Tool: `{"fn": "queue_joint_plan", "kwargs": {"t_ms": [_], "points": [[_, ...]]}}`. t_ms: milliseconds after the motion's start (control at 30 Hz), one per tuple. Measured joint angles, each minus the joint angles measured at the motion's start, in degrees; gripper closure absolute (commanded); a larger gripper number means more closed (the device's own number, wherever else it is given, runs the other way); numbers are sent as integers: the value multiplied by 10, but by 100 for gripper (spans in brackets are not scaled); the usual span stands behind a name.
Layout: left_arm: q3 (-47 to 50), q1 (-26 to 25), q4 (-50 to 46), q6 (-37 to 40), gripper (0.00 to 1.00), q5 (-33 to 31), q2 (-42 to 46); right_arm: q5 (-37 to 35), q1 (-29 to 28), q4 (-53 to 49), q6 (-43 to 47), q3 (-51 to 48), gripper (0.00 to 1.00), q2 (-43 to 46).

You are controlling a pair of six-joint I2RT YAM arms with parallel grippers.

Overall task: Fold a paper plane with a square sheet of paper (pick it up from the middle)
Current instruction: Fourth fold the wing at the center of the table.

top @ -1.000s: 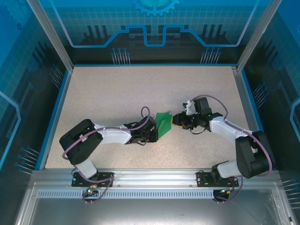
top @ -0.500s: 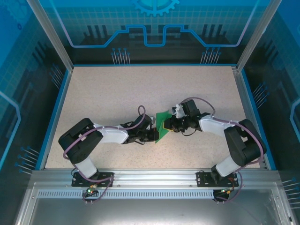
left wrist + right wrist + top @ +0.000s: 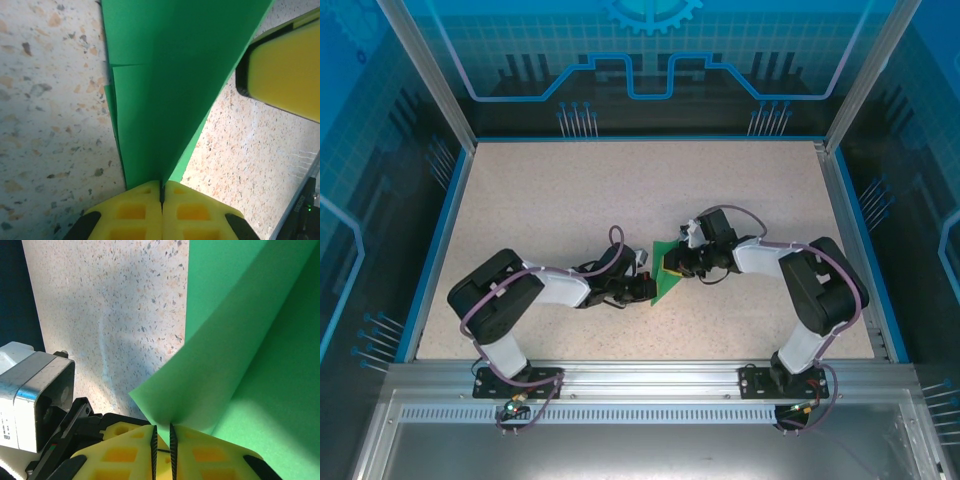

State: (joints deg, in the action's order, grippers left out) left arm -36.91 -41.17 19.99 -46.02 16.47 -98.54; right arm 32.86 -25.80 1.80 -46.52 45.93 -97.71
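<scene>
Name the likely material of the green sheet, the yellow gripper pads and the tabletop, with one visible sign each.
Green sheet: matte paper, sharp creases. Yellow pads: probably soft foam or rubber, moulded square pockets. Tabletop: speckled, stone-like laminate perhaps.

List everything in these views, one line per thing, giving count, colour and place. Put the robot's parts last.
green paper: one, bright green, partly folded, mid-table between the two grippers.
table: one, speckled beige, beneath everything.
enclosure panels: blue with printed lines, along the table's far edge and sides.
frame rail: one, silver, at the near edge by the arm bases.
left arm: one, black and white with a purple cable, reaching in from the left.
right arm: one, same colours, reaching in from the right.
left gripper: one, yellow pads, shut on the paper's narrow end.
right gripper: one, yellow pads, part open at a paper edge.
</scene>
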Motion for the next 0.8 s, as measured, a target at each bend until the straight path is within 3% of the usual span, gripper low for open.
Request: {"fn": "queue_joint_plan", "kwargs": {"t_ms": [800], "points": [[22,47,66,-23,93,85,-23,-10,0,1,0,35,84,-52]]}}
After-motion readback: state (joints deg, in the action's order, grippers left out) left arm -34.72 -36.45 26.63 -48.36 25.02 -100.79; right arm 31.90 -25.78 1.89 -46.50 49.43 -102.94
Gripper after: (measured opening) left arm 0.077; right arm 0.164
